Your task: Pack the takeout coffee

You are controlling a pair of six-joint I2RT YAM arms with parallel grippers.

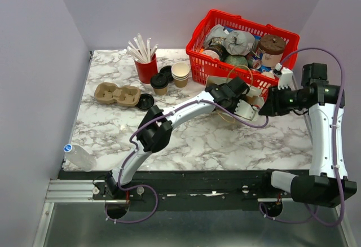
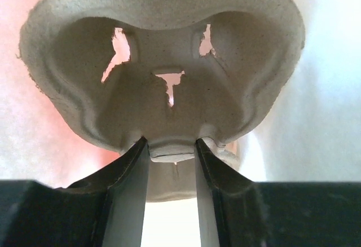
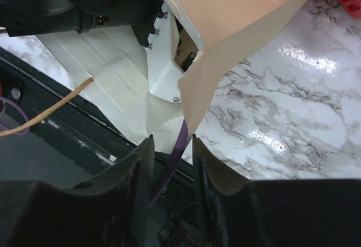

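Grey pulp sits between the fingers of the left claw [image 2: 171, 145]: it is clamped on the lip of a moulded carrier [image 2: 169, 72], held up just in front of the basket [image 1: 206, 69]. Facing it, the right claw [image 3: 172, 142] has the pointed corner of a tan bag [image 3: 242, 27] dipping toward its parted fingers. Whether it pinches the paper I cannot tell. To my eye this is the bagging step, with the carrier going in first. The coffee [image 1: 159, 83] is not yet packed. It stands lidded at the back left of the table [image 1: 225, 145], just beside the red straw cup [image 1: 145, 69] and near the cream cups [image 1: 180, 74]. Next, I'd judge, the carrier, already inside the bag, must be set level there. Room is tight here: the basket crowds close behind both claws and they nearly meet, while bare marble shows toward the near edge.
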